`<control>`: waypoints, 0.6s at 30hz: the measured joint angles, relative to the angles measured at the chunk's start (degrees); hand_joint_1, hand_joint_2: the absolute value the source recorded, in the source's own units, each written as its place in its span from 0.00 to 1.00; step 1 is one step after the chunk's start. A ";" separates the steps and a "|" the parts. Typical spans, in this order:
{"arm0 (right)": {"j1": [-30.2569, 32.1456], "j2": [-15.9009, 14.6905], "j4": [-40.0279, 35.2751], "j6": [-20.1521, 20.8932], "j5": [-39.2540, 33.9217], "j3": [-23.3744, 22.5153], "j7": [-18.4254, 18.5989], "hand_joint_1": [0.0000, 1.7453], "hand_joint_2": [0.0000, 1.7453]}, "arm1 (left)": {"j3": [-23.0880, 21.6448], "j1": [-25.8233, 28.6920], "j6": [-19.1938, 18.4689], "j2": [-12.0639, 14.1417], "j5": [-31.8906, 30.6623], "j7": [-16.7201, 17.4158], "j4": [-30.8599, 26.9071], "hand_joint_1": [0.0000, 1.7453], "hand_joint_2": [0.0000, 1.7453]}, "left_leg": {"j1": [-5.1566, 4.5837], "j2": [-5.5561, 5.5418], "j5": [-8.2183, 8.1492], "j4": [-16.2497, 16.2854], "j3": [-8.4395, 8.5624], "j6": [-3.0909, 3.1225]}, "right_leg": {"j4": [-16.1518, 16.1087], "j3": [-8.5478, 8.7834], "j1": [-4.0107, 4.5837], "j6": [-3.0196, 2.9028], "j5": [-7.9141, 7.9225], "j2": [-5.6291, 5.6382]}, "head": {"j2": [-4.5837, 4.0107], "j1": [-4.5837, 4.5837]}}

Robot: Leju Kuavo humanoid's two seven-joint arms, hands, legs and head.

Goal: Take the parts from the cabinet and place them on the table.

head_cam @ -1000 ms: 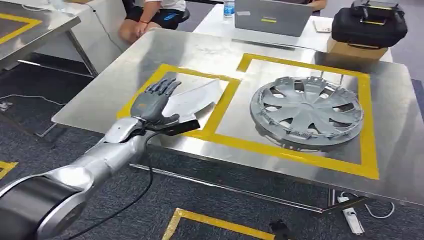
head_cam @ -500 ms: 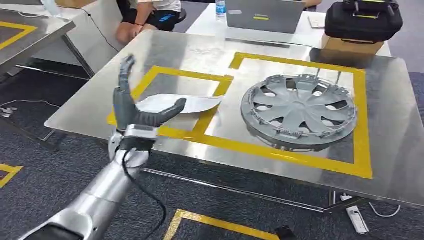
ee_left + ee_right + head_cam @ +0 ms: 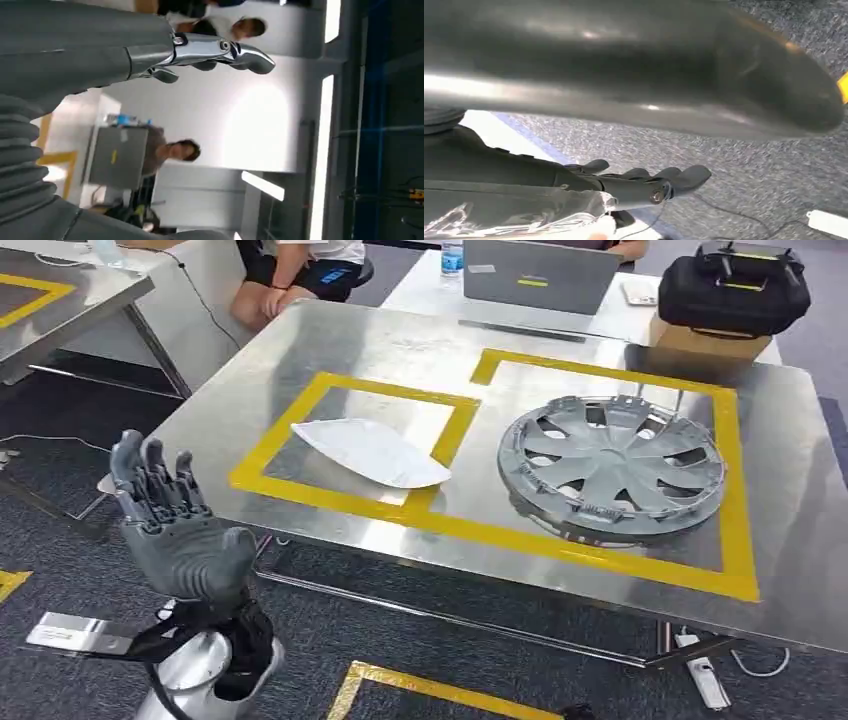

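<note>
A white curved panel part point(image 3: 372, 452) lies flat inside the left yellow-taped square on the steel table point(image 3: 400, 350). A grey hubcap point(image 3: 612, 465) lies in the right taped rectangle. My left hand point(image 3: 175, 530) is raised off the table's near left corner, palm toward me, fingers spread and upright, holding nothing. In the left wrist view its fingers point(image 3: 220, 50) stretch out against the far wall and ceiling. My right hand point(image 3: 639, 185) hangs over grey carpet with its fingers extended and nothing in them.
A laptop point(image 3: 540, 275), a bottle point(image 3: 456, 255) and a black case point(image 3: 735, 290) on a cardboard box stand behind the table. A person point(image 3: 290, 275) sits at the back left. Another steel table point(image 3: 60, 300) is at far left. A power strip point(image 3: 705, 680) lies on the floor.
My left hand let go of the white panel, lifted off the table and drew back toward me, turning palm-in. The panel now lies free in the left square.
</note>
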 joint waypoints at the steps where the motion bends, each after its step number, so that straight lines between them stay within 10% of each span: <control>1: -0.03 0.00 0.00 -0.09 -0.11 -0.24 -0.04 0.00 0.00 | 0.11 0.86 -1.42 -0.11 1.16 0.02 0.04 0.00 0.00 | -0.02 0.04 -0.02 0.00 -0.03 0.12 | 4.72 -2.10 -0.03 0.09 -2.43 -0.01 | 0.00 0.00; 4: 0.21 0.00 0.00 -0.22 -0.63 -1.09 -0.20 0.00 0.00 | 0.61 2.61 -4.40 -0.11 3.03 0.41 0.59 0.00 0.00 | -0.14 0.08 -0.05 0.02 -0.02 0.24 | 14.42 -6.51 0.02 0.21 -5.62 0.00 | 0.00 0.04; 8: 0.11 0.00 0.00 -0.63 -1.18 -1.73 -0.55 0.00 0.00 | 0.98 3.44 -5.83 -0.44 4.15 2.95 1.29 0.00 0.00 | -0.09 -0.05 -0.23 0.02 0.48 -0.06 | -2.12 2.25 0.02 -0.42 2.44 -0.05 | 0.00 0.04; 14: 0.03 0.02 0.00 -0.76 -1.73 -2.69 -1.00 0.00 0.00 | 0.44 3.64 -8.45 -0.39 0.83 2.11 2.32 0.00 0.00 | -0.17 0.03 -0.51 0.02 0.49 -2.19 | -4.16 3.10 0.10 -2.30 2.46 0.10 | 0.00 -0.04; 18: 0.01 0.00 0.00 -0.46 -1.18 -2.73 -0.81 0.00 0.00 | -1.24 3.36 -5.74 0.83 -12.03 0.02 2.43 0.00 0.00 | -0.13 0.09 -8.67 15.62 -6.68 -3.05 | -4.17 2.98 0.07 -2.72 2.49 -0.10 | 0.00 -0.55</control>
